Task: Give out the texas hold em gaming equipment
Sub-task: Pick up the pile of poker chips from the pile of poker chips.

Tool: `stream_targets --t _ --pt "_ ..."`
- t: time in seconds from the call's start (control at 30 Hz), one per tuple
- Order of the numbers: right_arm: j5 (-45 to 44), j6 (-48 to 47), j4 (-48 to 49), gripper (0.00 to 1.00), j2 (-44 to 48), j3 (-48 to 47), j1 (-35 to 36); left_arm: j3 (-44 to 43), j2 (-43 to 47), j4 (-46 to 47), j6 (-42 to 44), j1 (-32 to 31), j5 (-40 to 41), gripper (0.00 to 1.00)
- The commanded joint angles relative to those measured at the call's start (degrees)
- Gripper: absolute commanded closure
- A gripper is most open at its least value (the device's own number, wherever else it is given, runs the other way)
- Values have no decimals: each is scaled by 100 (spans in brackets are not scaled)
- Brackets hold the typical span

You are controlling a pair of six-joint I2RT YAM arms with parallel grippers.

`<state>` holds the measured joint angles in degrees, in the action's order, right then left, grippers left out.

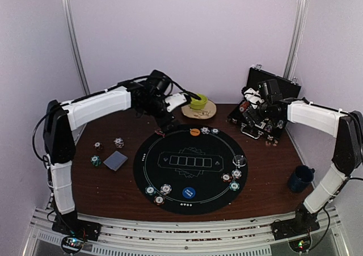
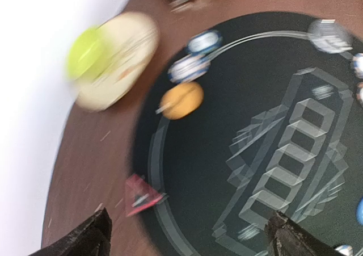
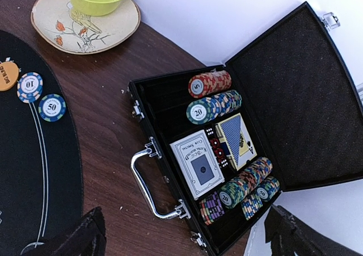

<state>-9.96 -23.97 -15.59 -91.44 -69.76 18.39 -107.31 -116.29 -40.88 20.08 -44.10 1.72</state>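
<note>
Left gripper [image 2: 188, 225]: fingers well apart, nothing between them. It hangs over the far left rim of the round black felt poker mat [image 1: 170, 179]. The left wrist view is blurred.
- small red triangle marker [image 2: 142, 194] lies at the mat's edge, below the gripper
- orange round disc [image 2: 181, 100] sits just inside the far rim, with two blue-and-white edge-striped poker chips [image 2: 195, 57] just beside it

Right gripper [image 3: 184, 227]: fingers spread and empty, above the open black carrying case [image 3: 295, 97] at the far right of the brown wooden table [image 1: 108, 193]. The case holds rows of striped chips [image 3: 210, 84], boxed card decks [image 3: 197, 164] and red dice [image 3: 217, 151].

Elsewhere:
- stack of grey-blue-backed playing cards [image 1: 115, 160] lies on the table left of the mat, with three loose chips [image 1: 118, 142] near it
- blue round disc [image 1: 189, 193] is at the mat's near rim, with a chip cluster [image 1: 165, 188] to its left
- clear round disc [image 1: 239, 160] is at the right rim, with a chip trio [image 1: 236, 173] just nearer
- green bowl [image 1: 198, 101] stands on a patterned plate [image 1: 207, 113] beyond the mat
- dark blue mug [image 1: 299, 178] stands at the near right
</note>
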Motion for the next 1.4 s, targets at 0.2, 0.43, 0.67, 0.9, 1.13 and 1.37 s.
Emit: stream_targets --t 0.2,0.43,0.67,0.9,1.13,1.37 --pt "-218 22 76 0 -123 8 328 2035 1650 75 -76 2452 56 2" --pt "-208 46 35 0 -257 -20 437 2920 2108 230 -103 4140 -514 2" --pt "-282 50 15 0 -289 -47 557 3626 2212 332 -93 5035 -1092 2" --pt "-351 48 21 0 -261 -47 661 4051 2147 485 -210 5068 -1221 2" --pt "-358 54 41 0 -196 -39 690 4030 1899 596 -176 5073 -1264 2" --pt "-399 33 41 0 -153 -29 718 3590 1385 636 -135 5076 -1292 5"
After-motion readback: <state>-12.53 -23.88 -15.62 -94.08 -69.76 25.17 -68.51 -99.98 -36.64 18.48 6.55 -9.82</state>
